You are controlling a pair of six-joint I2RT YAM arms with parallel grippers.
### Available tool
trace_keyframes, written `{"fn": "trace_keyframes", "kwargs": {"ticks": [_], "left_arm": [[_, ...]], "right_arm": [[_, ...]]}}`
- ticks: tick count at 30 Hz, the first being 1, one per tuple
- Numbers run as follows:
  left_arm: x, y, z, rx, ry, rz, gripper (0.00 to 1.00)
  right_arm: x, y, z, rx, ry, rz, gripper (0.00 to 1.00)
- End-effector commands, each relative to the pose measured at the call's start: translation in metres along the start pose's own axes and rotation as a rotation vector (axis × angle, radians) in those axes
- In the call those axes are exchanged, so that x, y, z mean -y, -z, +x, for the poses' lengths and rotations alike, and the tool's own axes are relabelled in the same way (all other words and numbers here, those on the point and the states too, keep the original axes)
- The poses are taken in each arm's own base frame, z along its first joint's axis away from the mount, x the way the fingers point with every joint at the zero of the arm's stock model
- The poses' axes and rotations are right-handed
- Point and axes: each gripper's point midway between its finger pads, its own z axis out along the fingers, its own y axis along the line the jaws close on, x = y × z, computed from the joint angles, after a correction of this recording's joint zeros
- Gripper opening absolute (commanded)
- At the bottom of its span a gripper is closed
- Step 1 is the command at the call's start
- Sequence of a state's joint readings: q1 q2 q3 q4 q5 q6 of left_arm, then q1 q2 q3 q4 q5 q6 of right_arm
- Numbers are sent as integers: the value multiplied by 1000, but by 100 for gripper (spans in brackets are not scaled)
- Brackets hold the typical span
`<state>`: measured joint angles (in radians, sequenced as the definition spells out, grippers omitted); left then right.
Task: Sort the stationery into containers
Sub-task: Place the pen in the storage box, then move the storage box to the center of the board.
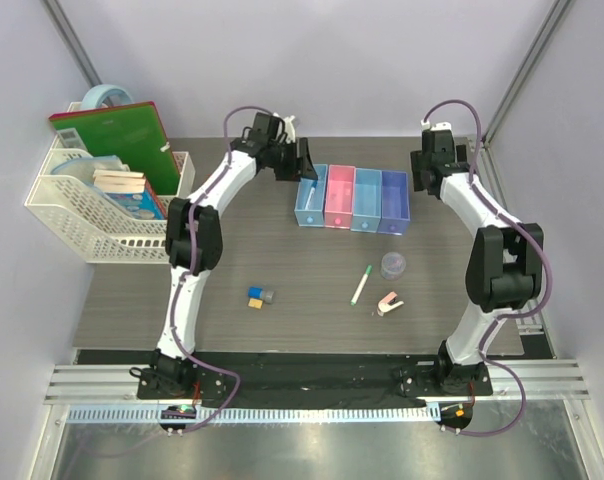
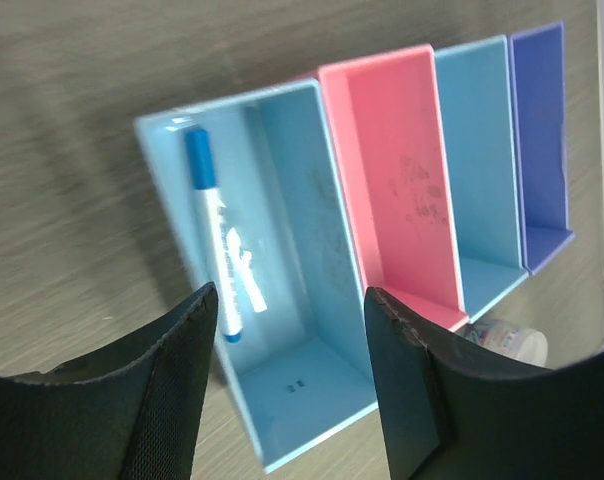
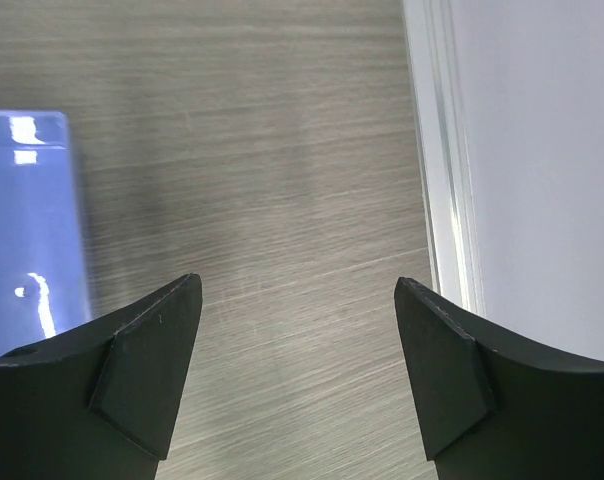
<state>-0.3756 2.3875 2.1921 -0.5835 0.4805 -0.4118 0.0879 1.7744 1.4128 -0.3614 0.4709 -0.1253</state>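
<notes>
Overhead, four joined bins (image 1: 353, 200) sit at twelve o'clock; one green-capped pen (image 1: 362, 285), one grey tub (image 1: 393, 265) and one clip (image 1: 388, 302) lie at six o'clock of them, three blocks (image 1: 260, 296) at seven; both arms reach forward, elbows bent. Closer, the left wrist view makes plain one blue-tipped pen (image 2: 220, 250) lying inside the leftmost bin (image 2: 282, 420); the left gripper (image 2: 290, 300) hangs above, fingers spread, empty. Lastly, the right wrist view: the right gripper (image 3: 297, 285) spread over bare table (image 3: 282, 150), purple bin (image 3: 27, 220) at nine o'clock.

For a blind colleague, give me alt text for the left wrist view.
A blue-capped pen lies inside the end light blue bin, joined to a pink bin, another light blue bin and a purple bin. The left hand's fingers frame it, open and empty.
</notes>
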Motion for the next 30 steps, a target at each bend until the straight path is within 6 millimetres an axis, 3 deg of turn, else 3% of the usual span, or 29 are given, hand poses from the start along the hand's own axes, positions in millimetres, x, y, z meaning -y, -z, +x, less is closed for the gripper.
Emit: {"fn": "trace_keyframes", "kwargs": {"ticks": [1, 4, 7, 8, 12, 14, 19, 30], "left_arm": [[0, 64, -68, 207, -111, -93, 61], [-48, 74, -71, 215, -162, -296, 61], [-92, 73, -63, 181, -179, -460, 59], [-107, 65, -53, 142, -177, -496, 58], [-135, 55, -41, 89, -185, -605, 56], [-141, 54, -45, 96, -205, -661, 55], [-144, 34, -29, 39, -302, -744, 54], [-118, 2, -1, -36, -384, -727, 54]], "right_arm": [[6, -13, -4, 7, -18, 43, 83], [-3, -21, 2, -12, -13, 16, 82], [-12, -28, 7, -27, -13, -13, 82], [-14, -30, 7, -29, -13, -21, 82], [-25, -37, 12, -43, -18, -56, 82], [-28, -39, 14, -48, -18, -65, 82], [-33, -43, 14, -52, -13, -81, 82], [-58, -53, 17, -60, -6, -141, 82]]}}
